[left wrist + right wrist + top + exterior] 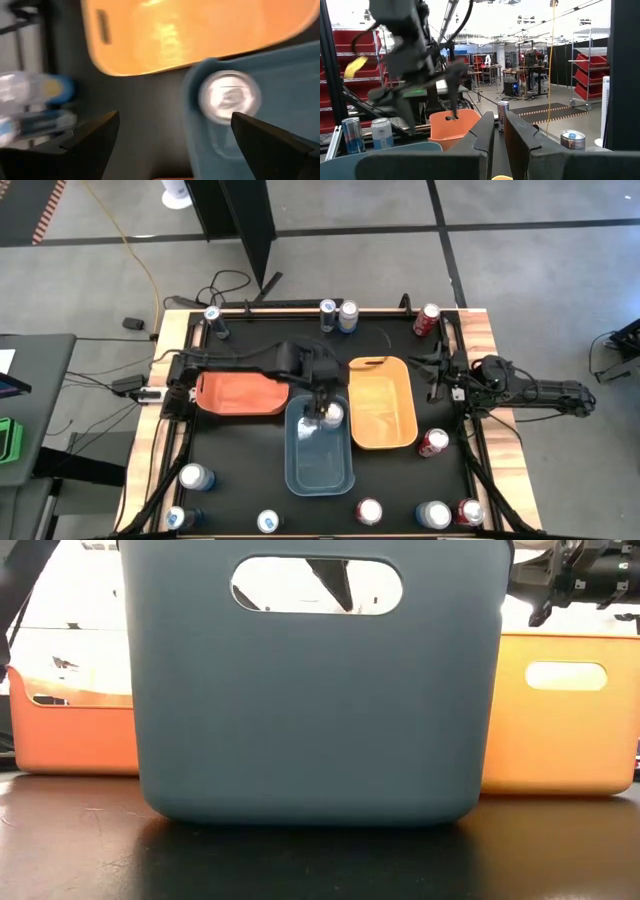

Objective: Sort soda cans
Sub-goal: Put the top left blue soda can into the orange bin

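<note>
Centre of desk [250,480] crowded: orange bin [240,394], blue bin [318,448], yellow bin [382,404] side by side, nearly touching; no passage between. Left claw [322,416] hangs open over blue bin's far end, above silver-topped can [333,413] inside. Soda cans ring edges: near-left group [193,477], near-right group [432,514], far-edge four [338,315]. Bare black strip between blue bin and left cans. Right claw [442,375] parked at right edge, fingers together.

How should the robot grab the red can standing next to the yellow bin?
Probably by its round side wall, coming straight down from above with one finger on each side. The red can stands upright on the table, silver top up, just off the yellow bin, so the fingers should avoid the bin's side. The right gripper is nearest.
</note>
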`<action>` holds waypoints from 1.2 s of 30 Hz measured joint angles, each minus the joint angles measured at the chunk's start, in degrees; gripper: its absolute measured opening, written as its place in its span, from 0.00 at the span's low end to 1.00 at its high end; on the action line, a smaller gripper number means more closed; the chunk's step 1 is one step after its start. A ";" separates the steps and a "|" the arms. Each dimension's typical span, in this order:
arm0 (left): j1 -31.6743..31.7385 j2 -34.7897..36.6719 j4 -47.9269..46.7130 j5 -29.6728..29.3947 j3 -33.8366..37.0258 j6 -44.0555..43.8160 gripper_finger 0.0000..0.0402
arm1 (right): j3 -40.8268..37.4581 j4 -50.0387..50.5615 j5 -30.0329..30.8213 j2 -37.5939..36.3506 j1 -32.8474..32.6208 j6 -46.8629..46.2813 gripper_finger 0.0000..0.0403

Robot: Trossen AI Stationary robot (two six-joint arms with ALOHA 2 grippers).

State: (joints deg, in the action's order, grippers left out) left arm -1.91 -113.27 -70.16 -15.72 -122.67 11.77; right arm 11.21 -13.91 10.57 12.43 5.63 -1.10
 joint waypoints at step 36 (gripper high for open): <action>54.68 20.35 -10.76 -10.40 26.98 -28.06 0.95 | 0.01 -3.23 -0.20 -0.02 -1.90 0.04 0.15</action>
State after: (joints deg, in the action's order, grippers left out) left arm 52.77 -92.92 -80.92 -26.12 -95.69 -16.28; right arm 11.22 -17.14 10.37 12.40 3.73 -1.06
